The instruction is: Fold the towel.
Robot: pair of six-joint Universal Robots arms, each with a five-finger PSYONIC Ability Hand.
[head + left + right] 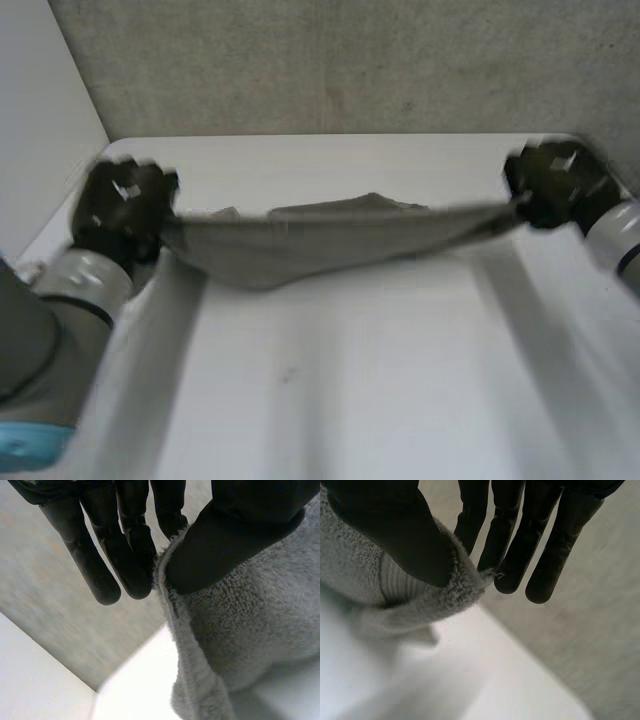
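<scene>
A grey towel (320, 238) hangs stretched between my two hands above the white table (340, 380), sagging in the middle. My left hand (122, 205) pinches its left end: in the left wrist view the thumb (230, 535) presses the towel (250, 630) against straight fingers (125, 555). My right hand (555, 185) pinches the right end: in the right wrist view the thumb (395, 530) clamps the towel's corner (420, 600) against the fingers (520, 545).
A grey wall (350, 60) rises right behind the table's far edge. A pale panel (40, 120) stands at the left. My grey arms (60, 330) reach along both sides of the table.
</scene>
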